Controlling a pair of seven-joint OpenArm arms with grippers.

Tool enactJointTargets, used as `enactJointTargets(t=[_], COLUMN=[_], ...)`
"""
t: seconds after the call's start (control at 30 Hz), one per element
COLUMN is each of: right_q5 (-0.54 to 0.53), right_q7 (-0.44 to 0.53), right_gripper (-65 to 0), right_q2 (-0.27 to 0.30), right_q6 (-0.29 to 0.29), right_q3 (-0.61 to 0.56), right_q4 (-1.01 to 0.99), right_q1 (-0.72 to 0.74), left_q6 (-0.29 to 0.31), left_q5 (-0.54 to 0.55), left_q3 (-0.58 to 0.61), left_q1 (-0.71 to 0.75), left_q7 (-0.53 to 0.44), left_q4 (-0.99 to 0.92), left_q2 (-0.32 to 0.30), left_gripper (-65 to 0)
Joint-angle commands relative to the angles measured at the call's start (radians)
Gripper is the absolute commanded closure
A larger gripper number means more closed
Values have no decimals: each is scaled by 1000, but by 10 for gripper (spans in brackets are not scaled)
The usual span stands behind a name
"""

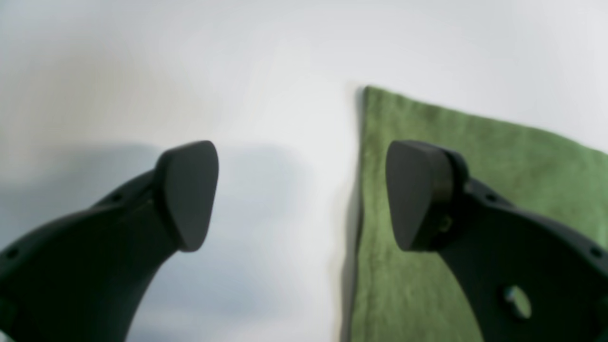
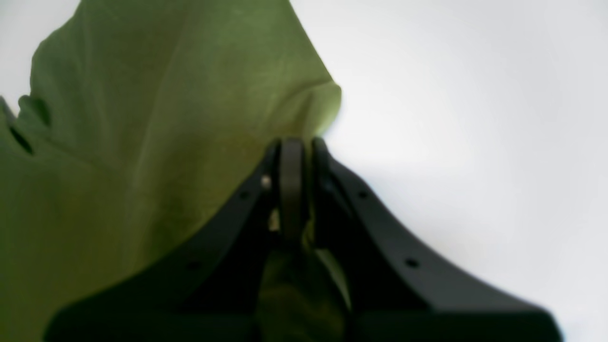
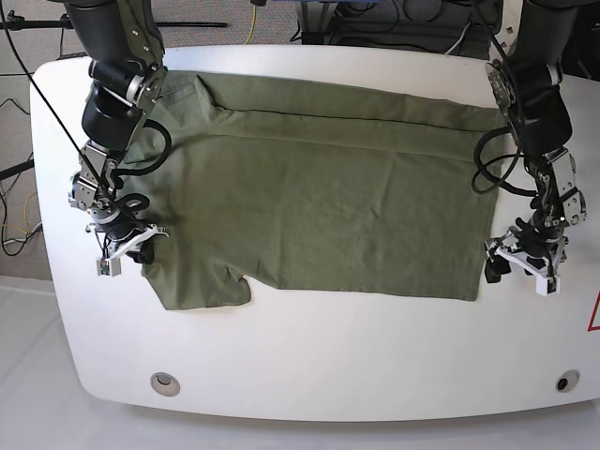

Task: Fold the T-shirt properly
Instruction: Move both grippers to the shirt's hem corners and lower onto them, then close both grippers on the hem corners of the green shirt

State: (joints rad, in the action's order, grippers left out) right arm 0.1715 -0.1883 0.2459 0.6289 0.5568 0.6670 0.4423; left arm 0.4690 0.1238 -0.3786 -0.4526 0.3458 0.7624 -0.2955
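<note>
The olive-green T-shirt (image 3: pixel 328 206) lies spread flat on the white table (image 3: pixel 309 356), with a long strip folded over along its far side. In the base view my right gripper (image 3: pixel 127 251) is at the shirt's left edge by a sleeve. The right wrist view shows that gripper (image 2: pixel 294 142) shut, with T-shirt (image 2: pixel 142 142) cloth pinched between its jaws. My left gripper (image 3: pixel 518 274) stands at the shirt's right edge, near the front corner. Seen from the left wrist, the left gripper (image 1: pixel 302 194) is wide open and holds nothing. One of its fingers (image 1: pixel 418 194) hangs over the T-shirt (image 1: pixel 503 156) edge, the other over bare table.
Two round holes (image 3: pixel 165 382) (image 3: pixel 566 381) sit near the table's front edge. Cables (image 3: pixel 253 19) and stands lie on the floor behind the table. A red mark (image 3: pixel 593 314) shows at the right border. Bare white table surrounds the shirt in front and at both sides.
</note>
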Motion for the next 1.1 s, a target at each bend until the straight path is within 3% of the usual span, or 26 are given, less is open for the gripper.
enactJointTargets(t=[0.0,0.3,1.07], right_q5=[43,43,43], right_q7=[-79,-79,-79], right_gripper=[0,0,0], right_q2=[2,2,2], right_q6=[4,4,4], right_q3=[-4,-4,-4], right_q4=[-3,-3,-3], right_q1=[-6,-9,-9], left_q6=[7,7,7], left_q5=[17,15,17], left_q3=[16,19,117], left_q1=[-53,-82,-74], left_q7=[-52,-84,-80], left_q4=[-39,-142,-143], left_q2=[-11,17,74], left_gripper=[-525,-525,-524])
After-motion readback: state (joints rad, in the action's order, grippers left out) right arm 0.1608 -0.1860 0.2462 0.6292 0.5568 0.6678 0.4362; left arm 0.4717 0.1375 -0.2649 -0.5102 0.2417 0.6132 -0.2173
